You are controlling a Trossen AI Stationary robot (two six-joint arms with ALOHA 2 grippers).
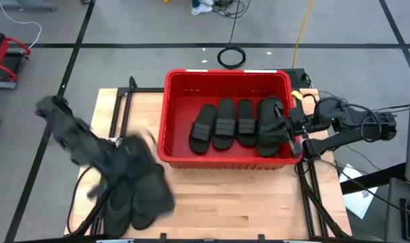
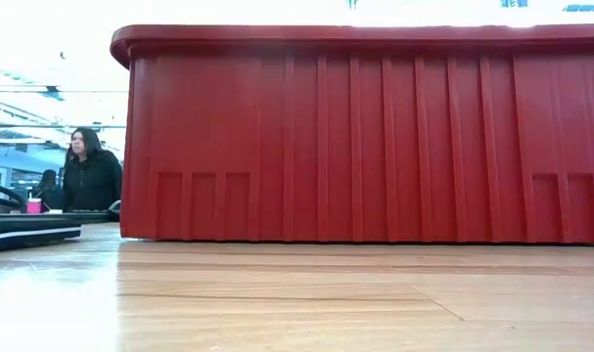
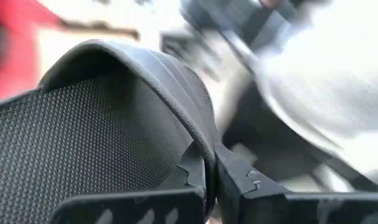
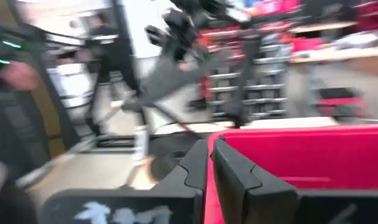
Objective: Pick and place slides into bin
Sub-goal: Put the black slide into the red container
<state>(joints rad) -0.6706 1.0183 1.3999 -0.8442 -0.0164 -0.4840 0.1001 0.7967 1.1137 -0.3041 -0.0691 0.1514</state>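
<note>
High view: four slides [image 1: 235, 125] in bin [image 1: 226, 79] (red).

Left gripper [image 3: 210, 180] high over table's front-left, fingers clamped together. Right gripper [image 4: 210, 165] out at far right, fingers closed.

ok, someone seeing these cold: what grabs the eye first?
The big red bin in the middle of the table, with four black slides lined up side by side inside; in the low view its ribbed wall fills the frame. Next, the left gripper at the table's front left, shut on a slide's strap. The right gripper sits shut at the bin's right edge.
</note>
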